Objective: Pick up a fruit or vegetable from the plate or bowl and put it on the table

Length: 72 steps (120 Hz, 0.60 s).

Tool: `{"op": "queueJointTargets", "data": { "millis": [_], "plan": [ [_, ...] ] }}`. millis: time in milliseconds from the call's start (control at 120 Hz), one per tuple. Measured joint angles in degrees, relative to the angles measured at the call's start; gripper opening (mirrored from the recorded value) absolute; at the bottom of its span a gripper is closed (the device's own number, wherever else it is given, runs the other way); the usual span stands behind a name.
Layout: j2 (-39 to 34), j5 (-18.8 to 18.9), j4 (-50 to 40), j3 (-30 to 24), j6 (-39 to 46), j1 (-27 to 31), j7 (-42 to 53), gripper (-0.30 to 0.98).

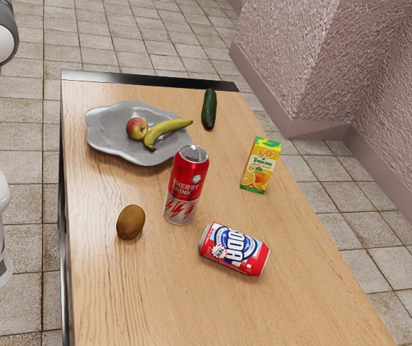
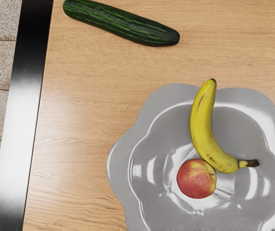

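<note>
Yellow banana point(image 1: 166, 132) on the plate point(image 1: 107, 131), seemingly below the claw, slanting from near left to far right in the exterior view; grip crosswise. Spread or closed, cannot tell.

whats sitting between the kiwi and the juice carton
The red energy drink can stands between the kiwi and the juice carton, as the exterior view shows.

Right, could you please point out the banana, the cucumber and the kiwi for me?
Banana point(image 2: 202, 126): wrist view, on its curved yellow middle.
Cucumber point(image 2: 123, 25): wrist view, mid-length on its green skin.
Kiwi point(image 1: 130, 222): exterior view, centre of its brown skin.
</note>
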Motion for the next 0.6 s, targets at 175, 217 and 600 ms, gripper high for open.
{"op": "queueJointTargets", "data": {
  "millis": [175, 217, 600],
  "plan": [
    [-0.06, 0.17, 0.83, 0.5, -0.12, -0.07, 0.32, 0.67],
    [-0.14, 0.24, 2.48, 0.01, -0.11, 0.17, 0.48, 0.67],
    [-7.39, -4.94, -18.64, -1.69, 3.92, 0.15, 0.79, 0.66]
  ]
}}
